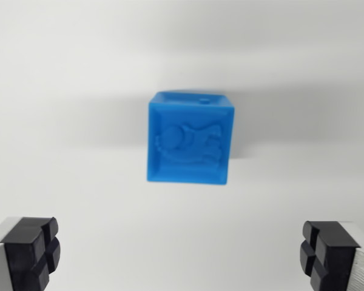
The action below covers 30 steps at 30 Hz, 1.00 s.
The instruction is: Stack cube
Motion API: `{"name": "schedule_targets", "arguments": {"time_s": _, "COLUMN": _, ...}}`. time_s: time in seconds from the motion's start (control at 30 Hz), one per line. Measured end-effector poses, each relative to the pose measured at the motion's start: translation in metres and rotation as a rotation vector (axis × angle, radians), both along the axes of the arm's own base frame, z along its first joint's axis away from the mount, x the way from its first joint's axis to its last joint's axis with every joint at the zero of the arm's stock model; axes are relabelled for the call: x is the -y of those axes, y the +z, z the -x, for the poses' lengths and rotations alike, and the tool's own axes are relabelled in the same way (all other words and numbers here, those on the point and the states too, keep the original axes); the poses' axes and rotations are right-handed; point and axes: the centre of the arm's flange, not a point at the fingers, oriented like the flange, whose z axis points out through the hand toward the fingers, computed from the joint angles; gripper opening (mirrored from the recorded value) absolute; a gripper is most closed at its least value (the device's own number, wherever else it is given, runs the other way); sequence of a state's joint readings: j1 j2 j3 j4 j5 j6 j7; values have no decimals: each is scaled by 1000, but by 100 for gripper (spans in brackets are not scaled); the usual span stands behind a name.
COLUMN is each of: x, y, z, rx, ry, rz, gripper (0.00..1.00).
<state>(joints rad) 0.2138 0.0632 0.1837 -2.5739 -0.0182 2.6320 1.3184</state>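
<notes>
A blue cube (189,139) with a raised figure on its facing side rests on the white surface (79,91) at the middle of the wrist view. It is slightly blurred. My gripper (181,257) is open, its two black fingertips showing at the lower corners: one fingertip (31,253) at the wrist view's left and the other fingertip (327,254) at the right. Nothing lies between them. The cube sits above and apart from the fingertips, roughly centred between them.
</notes>
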Motion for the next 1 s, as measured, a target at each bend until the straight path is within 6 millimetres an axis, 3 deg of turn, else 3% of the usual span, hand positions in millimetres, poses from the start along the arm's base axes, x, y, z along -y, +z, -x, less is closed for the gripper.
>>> {"name": "schedule_targets", "arguments": {"time_s": 0.6, "x": 2, "y": -72, "z": 1, "rx": -3, "ry": -2, "rz": 1, "gripper": 100}}
{"name": "schedule_targets", "arguments": {"time_s": 1.0, "x": 2, "y": -107, "z": 1, "rx": -2, "ry": -3, "rz": 1, "gripper": 100}}
